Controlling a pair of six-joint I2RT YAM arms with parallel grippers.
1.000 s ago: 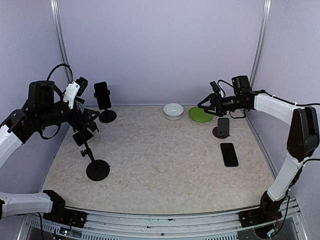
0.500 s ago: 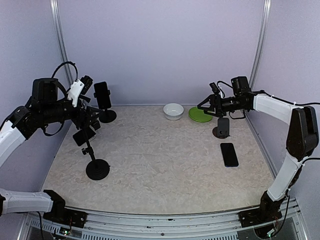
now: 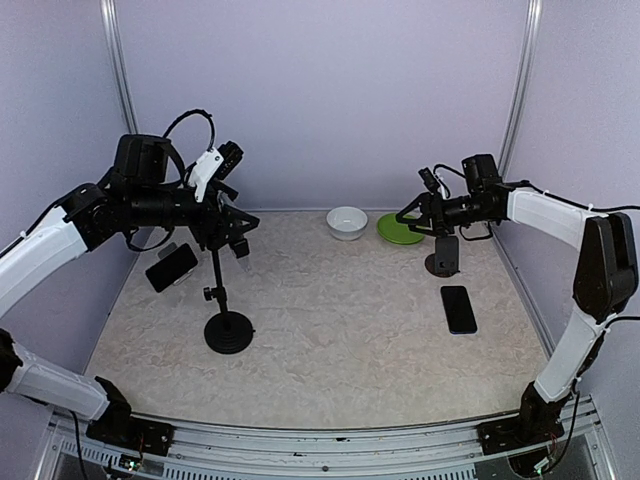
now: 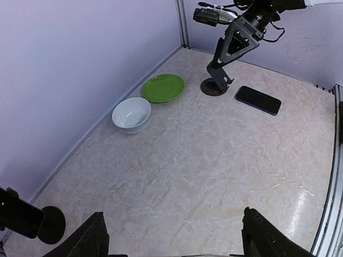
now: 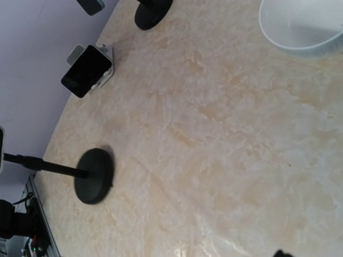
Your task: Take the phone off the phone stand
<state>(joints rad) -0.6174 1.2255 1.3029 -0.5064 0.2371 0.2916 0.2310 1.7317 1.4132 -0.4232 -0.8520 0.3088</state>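
Note:
A phone in a white case [image 3: 172, 267] shows near the left wall, apart from the tall black stand [image 3: 228, 333]; it also shows in the right wrist view [image 5: 88, 67], seemingly lying on the table. My left gripper [image 3: 236, 235] holds that stand by the top of its pole. A second black phone [image 3: 459, 308] lies flat beside a low black stand [image 3: 443, 262]. My right gripper [image 3: 414, 216] hovers open just left of and above that low stand.
A white bowl [image 3: 347, 221] and a green plate [image 3: 400, 230] sit at the back centre. Another phone on a stand [image 4: 19, 219] with a round base [image 4: 51, 225] stands at the back left, hidden behind my left arm in the top view. Walls close three sides.
My left arm has swung up and to the right. The tall stand has shifted right with it, and the white-cased phone now shows apart from it. The right arm has barely moved.

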